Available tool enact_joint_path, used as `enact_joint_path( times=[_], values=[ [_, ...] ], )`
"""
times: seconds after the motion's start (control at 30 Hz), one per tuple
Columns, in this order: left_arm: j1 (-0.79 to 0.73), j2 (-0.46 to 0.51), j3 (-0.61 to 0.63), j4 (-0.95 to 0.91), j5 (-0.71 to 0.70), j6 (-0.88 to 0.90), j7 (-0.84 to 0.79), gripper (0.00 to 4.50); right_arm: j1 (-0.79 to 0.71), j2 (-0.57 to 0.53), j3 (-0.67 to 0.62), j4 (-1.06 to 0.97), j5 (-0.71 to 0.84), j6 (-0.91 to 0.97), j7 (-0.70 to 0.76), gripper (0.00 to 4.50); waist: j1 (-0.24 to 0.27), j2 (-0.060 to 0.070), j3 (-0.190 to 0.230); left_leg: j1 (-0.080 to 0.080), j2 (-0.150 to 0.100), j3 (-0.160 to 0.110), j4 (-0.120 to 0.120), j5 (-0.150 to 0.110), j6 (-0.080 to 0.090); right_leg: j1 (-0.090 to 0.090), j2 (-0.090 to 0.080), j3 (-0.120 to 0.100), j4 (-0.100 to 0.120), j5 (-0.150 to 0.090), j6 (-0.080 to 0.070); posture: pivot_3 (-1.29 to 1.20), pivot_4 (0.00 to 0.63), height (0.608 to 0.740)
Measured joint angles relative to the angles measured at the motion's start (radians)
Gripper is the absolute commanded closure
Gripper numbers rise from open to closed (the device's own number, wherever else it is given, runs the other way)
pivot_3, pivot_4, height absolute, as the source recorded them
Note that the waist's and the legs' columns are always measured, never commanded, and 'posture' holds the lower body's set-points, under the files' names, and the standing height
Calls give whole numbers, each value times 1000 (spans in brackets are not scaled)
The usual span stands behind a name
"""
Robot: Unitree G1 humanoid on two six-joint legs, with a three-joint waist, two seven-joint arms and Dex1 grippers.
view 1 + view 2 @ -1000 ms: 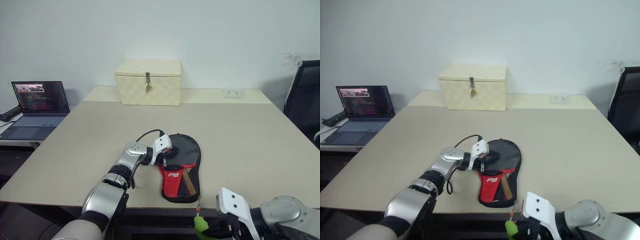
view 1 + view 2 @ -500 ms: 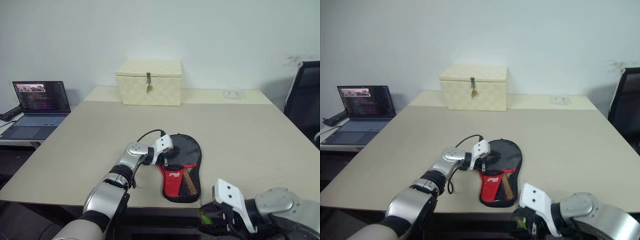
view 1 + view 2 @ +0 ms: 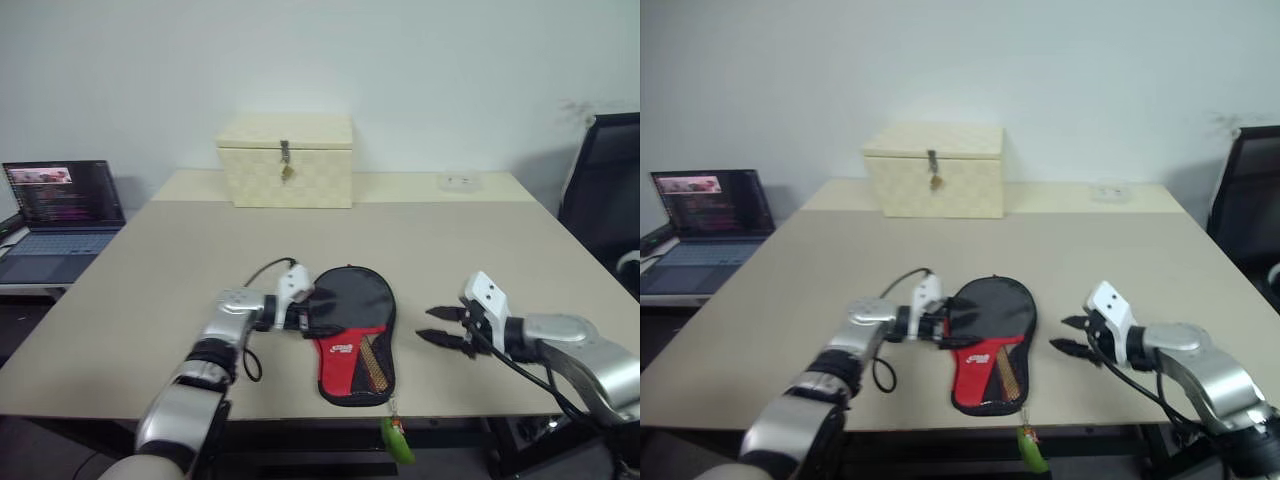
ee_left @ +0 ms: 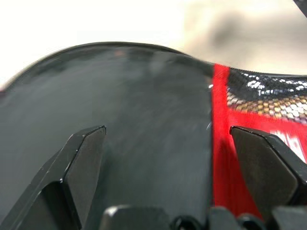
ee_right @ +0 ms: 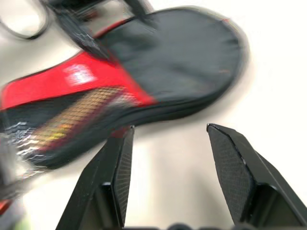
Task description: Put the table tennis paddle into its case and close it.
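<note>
table bears case; head views add green tag.

**A:** Where is the case?

**B:** It lies flat, between the two pincers. The left gripper sits at the edge of its round black upper part, fingers spread; the right gripper is apart from its other side, fingers parted.

**A:** What does it look like?

**B:** Paddle-shaped black fabric, with a red lower part bearing a white logo and a mesh pocket. A green zipper tag hangs from its narrow end.

**A:** And the paddle?

**B:** I cannot make it out.
</note>
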Motion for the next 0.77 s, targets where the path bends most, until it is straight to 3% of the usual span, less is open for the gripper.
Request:
enact_joint_path(
  times=[0.13,0.3,0.53,0.77],
  values=[
    [161,112,91,-393,-121,226,35,0,-129,83,-1,271,-67,-161,14,1858,-4,4,2,-3,0,-3,0,0,0,-3,-3,0,0,0,-1,0,150,740],
    [322,165,142,-655,-187,403,139,0,-211,97,-3,509,-135,-329,60,1858,13,5,4,-5,-1,-2,2,0,0,-3,-5,-1,-1,0,-1,0,150,740],
    [354,155,156,-790,-215,488,262,0,-269,32,-55,737,-178,-432,90,1858,19,6,4,-5,-2,0,3,0,0,-2,-5,-2,0,1,0,0,150,740],
    [403,134,148,-805,-230,492,298,0,-236,-15,-99,713,-210,-428,79,1858,3,7,4,-3,1,1,2,0,0,-3,-5,1,0,2,-2,0,150,740]
  ],
)
